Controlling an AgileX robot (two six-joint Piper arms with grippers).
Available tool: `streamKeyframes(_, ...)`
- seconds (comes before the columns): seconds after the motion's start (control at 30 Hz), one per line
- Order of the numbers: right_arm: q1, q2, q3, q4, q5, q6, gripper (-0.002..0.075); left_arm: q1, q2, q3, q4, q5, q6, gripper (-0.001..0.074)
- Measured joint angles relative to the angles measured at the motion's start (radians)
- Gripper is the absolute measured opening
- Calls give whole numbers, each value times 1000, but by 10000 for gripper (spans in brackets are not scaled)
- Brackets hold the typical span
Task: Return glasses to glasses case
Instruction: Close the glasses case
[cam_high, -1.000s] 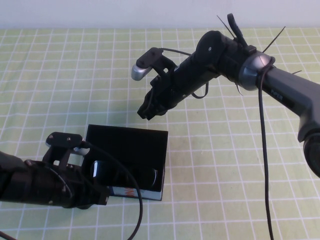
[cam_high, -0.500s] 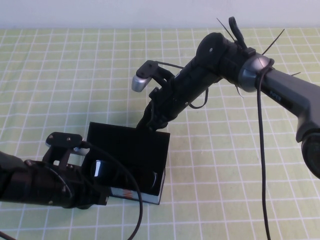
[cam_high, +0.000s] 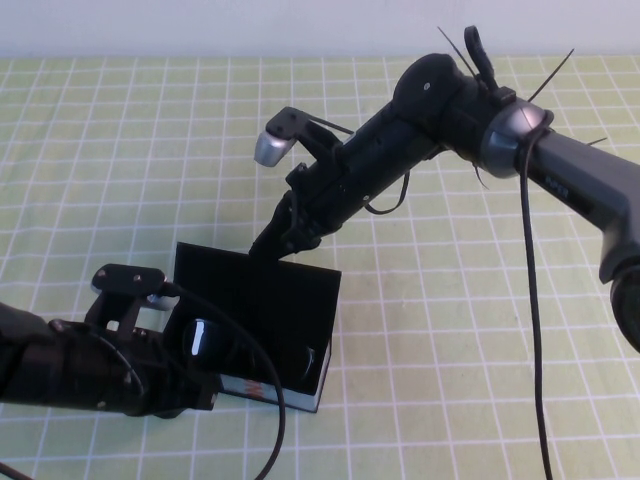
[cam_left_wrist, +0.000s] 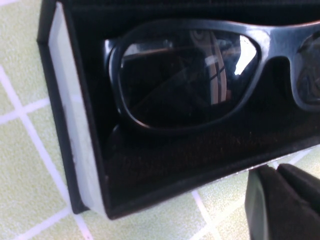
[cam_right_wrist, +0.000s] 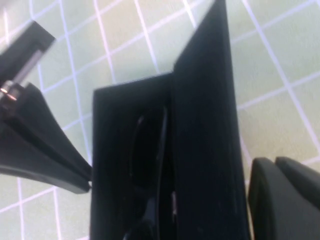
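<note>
The left gripper (cam_high: 190, 385) sits at the case's seven o'clock corner; whether it grips I cannot tell. The glasses (cam_left_wrist: 200, 75) lie inside the glasses case (cam_high: 275, 395), long axis along it. At twelve o'clock the right gripper (cam_high: 272, 240) touches the raised lid (cam_high: 255, 290), its jaws shut.

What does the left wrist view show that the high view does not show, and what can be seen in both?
Only the left wrist view shows the glasses closely: one whole greyish lens inside its thick black rim, lying on the black lining, and the pale side wall of the glasses case.

Only the high view shows both arms. The right claw is at the far edge of the raised lid. The left claw is at the near left corner of the case, above the green checked cloth.

Both views show the open case with the glasses inside.
</note>
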Motion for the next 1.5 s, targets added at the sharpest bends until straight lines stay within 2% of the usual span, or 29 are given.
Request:
streamKeyframes(0.27,13,-29,0,-4,4,33,-18,0,0,0,4,-2,0,-1)
streamKeyframes(0.77,100,-29,0,-55,4,118,-18,0,0,0,26,0,0,-1)
streamKeyframes(1.17,113,-29,121,-76,4,127,-18,0,0,0,26,26,0,-1)
streamKeyframes(1.5,113,-31,110,-108,4,105,-18,0,-2,-38,33,293,26,-1)
